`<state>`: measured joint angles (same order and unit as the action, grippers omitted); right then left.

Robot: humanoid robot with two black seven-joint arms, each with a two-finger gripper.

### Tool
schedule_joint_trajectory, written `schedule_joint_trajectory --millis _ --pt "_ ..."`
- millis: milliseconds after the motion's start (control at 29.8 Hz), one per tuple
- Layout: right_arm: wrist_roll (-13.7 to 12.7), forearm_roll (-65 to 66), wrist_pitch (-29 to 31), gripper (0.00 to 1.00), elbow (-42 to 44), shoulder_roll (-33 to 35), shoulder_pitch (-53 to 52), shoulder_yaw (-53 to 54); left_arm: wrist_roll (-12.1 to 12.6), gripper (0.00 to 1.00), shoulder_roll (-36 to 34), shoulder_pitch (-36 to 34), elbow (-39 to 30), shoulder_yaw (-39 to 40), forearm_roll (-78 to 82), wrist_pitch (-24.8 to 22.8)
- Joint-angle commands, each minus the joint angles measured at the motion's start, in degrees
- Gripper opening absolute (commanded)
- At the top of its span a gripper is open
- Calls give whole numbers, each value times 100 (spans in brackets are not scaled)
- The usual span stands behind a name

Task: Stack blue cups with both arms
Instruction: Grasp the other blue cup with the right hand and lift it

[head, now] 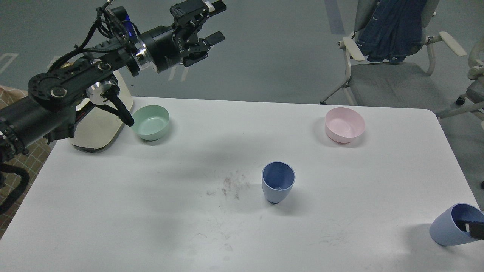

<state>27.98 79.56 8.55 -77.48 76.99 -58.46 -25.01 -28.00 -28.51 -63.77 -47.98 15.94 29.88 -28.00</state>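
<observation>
matt plastic blue cups (278, 182); smooth white table (151, 211), scuffed grey mid-top; denim jacket (393, 26) on chair.

One blue cup (278, 186) stands up straight near the middle of the white table (113, 211), open at the top and darker blue inside. The other blue cup (450, 226) is at the table's right edge, its rim held by the right gripper

The white bench (113, 211) holds a green bowl (150, 122), a pink bowl (344, 125) and a blue cup (278, 182) standing up in the middle.
</observation>
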Motion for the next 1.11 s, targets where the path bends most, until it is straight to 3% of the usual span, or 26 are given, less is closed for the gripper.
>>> schedule_joint_trajectory --millis 0,402,637,838,871,1072 --pt "2 7 -81 0 -4 -34 10 23 0 87 -6 5 0 6 0 0" --pt "2 16 -134 0 -48 9 -270 181 0 87 -6 14 -9 6 0 0" --pt "2 227 419 0 118 -490 -1650 260 0 87 -15 22 -9 6 0 0" --pt "2 166 990 0 1101 -2307 -2984 16 0 87 -6 14 -9 6 0 0" --pt "2 165 991 0 1103 -2311 -2987 14 0 87 -6 14 -9 6 0 0" --pt "2 -791 1009 0 1121 -4348 -4647 -1699 0 87 -15 14 0 6 0 0"
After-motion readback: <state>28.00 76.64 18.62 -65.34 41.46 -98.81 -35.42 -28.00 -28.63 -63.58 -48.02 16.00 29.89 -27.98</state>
